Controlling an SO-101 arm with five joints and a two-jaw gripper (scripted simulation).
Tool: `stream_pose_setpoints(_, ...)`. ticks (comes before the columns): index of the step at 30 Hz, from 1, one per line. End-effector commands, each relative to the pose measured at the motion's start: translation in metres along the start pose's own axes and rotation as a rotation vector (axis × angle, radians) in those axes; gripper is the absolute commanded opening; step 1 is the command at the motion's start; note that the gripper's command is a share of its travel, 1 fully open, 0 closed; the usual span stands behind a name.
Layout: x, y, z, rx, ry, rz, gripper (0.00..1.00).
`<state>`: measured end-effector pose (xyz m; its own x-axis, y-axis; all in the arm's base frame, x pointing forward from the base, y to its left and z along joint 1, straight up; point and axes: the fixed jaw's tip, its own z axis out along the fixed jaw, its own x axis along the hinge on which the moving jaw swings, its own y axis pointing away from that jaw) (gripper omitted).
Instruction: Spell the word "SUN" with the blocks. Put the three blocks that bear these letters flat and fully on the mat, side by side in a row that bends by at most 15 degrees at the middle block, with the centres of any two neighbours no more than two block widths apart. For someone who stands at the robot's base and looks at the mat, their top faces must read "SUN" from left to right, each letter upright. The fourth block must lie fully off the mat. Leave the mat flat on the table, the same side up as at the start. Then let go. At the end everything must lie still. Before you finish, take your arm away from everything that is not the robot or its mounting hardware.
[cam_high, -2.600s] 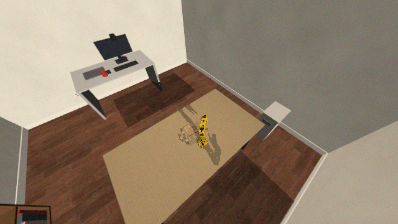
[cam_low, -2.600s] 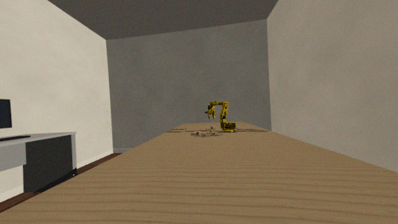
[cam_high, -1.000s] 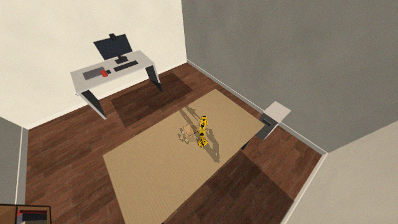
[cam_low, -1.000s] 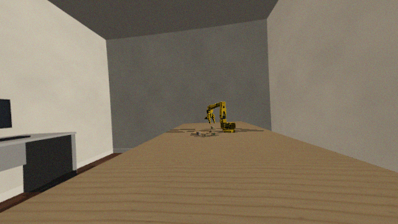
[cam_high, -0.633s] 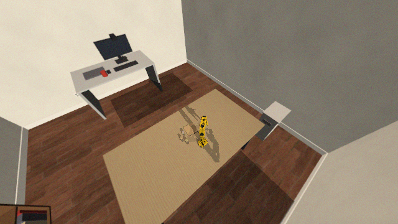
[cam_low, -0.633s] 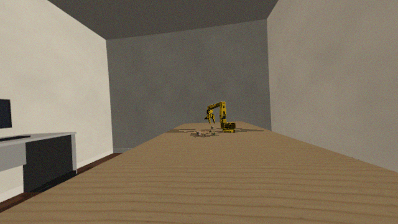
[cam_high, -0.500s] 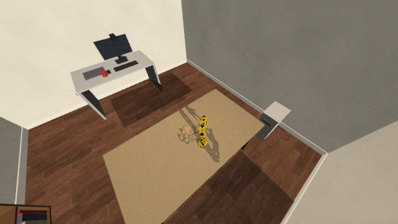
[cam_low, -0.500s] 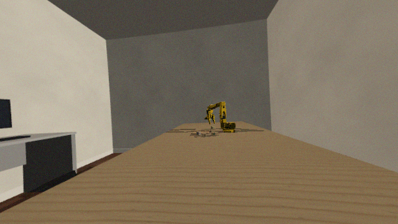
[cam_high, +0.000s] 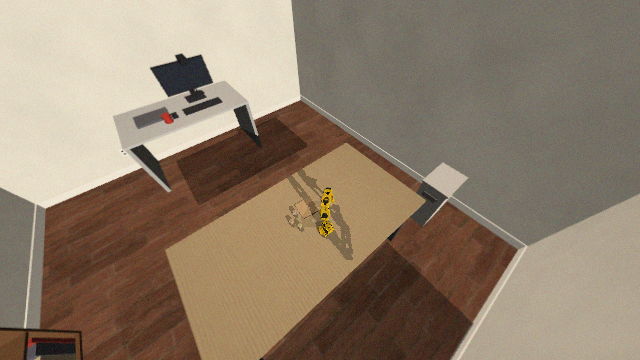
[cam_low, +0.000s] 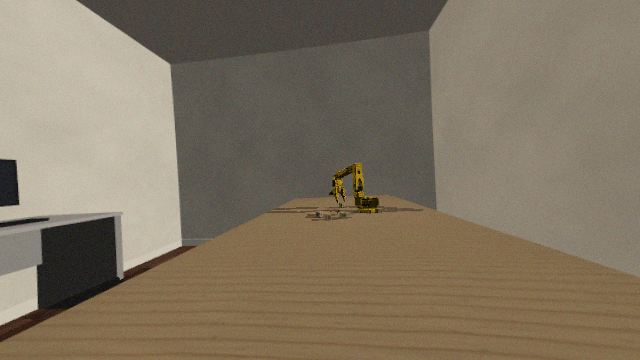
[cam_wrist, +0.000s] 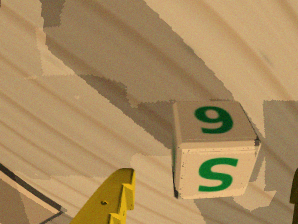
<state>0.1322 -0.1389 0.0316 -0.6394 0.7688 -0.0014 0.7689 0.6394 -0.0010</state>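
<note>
In the wrist view a pale wooden block (cam_wrist: 214, 152) lies on the table between my jaws. Its top face bears a green S and its side facing the camera shows a green 9 or 6. My gripper (cam_wrist: 209, 188) (cam_low: 340, 199) is open, low over this block and not touching it; the yellow jaw (cam_wrist: 100, 223) is at the lower left and the other finger only shows at the right edge. A corner of the mat (cam_wrist: 16, 212) (cam_high: 303, 207) shows at the lower left, away from this block. The other blocks (cam_low: 325, 216) (cam_high: 295, 220) are small specks by the mat; their letters are too small to read.
The yellow arm (cam_high: 325, 210) stands on a large tan table top (cam_high: 250, 280). The arm's shadows fall across the table around the block. A white desk (cam_high: 150, 130) with a monitor stands far off by the wall.
</note>
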Motion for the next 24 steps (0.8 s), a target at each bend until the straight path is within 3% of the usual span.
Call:
stream_pose_setpoints(1,-0.009,0.001,-0.004,-0.003,-0.071,-0.001,0.32)
stream_pose_setpoints(13,-0.009,0.001,0.006,-0.003,-0.071,-0.001,0.32)
stream_pose_setpoints(24,-0.009,0.001,0.007,-0.003,-0.071,-0.001,0.32)
